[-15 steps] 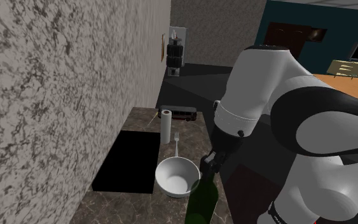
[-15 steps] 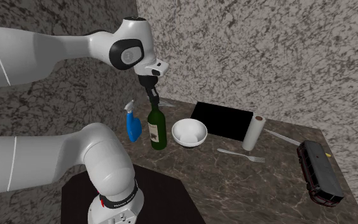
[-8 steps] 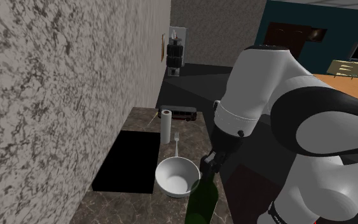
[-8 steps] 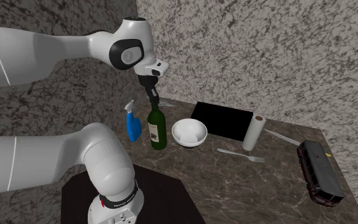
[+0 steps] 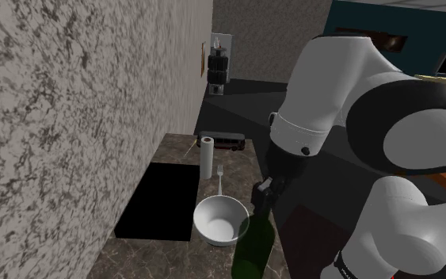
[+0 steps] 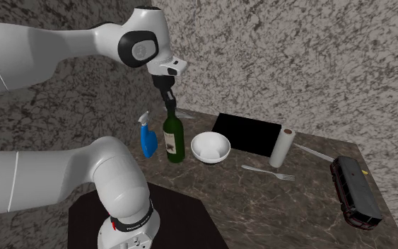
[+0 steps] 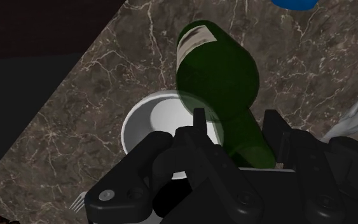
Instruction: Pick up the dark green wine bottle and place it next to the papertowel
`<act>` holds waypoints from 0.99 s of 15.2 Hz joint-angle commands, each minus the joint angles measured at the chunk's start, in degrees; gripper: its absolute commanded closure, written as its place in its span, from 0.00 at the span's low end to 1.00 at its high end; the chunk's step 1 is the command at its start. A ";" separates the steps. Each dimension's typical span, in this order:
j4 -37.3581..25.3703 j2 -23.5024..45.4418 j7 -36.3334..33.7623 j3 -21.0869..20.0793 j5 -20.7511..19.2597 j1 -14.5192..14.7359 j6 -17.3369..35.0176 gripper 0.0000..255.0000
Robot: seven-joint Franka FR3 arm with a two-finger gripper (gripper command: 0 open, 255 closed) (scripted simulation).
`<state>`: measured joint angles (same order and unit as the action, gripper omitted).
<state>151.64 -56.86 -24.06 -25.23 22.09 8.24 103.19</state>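
While the gripper (image 6: 168, 109) pinches the neck of the dark green wine bottle (image 6: 174, 141), its fingers (image 7: 199, 124) closed tight on either side, the bottle stands upright near the corner of the dark marble surface (image 6: 275, 205), between the blue spray bottle (image 6: 146, 138) and the white bowl (image 6: 211, 147). I cannot tell whether its base is clear of the surface. To my eye the grasp is made and the lift is the step in hand. The paper towel roll (image 6: 282, 147) stands well apart, beyond the bowl, beside the black panel (image 6: 247, 134). Next, I reckon, the bottle needs raising above the bowl's rim, carrying across, and setting down upright just beside the roll without toppling it, minding the fork (image 6: 268, 172) lying near.
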 commanded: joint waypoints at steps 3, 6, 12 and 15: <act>-3.40 0.42 -0.16 1.09 -1.13 -0.60 -2.95 1.00; -5.81 0.80 -0.30 1.78 -1.84 -0.95 -4.97 1.00; -10.85 1.90 -0.60 3.02 -3.12 -1.62 -8.90 1.00; -13.47 2.61 -0.77 3.56 -3.70 -1.94 -10.82 1.00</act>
<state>139.28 -54.68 -24.78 -21.85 18.63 6.47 93.05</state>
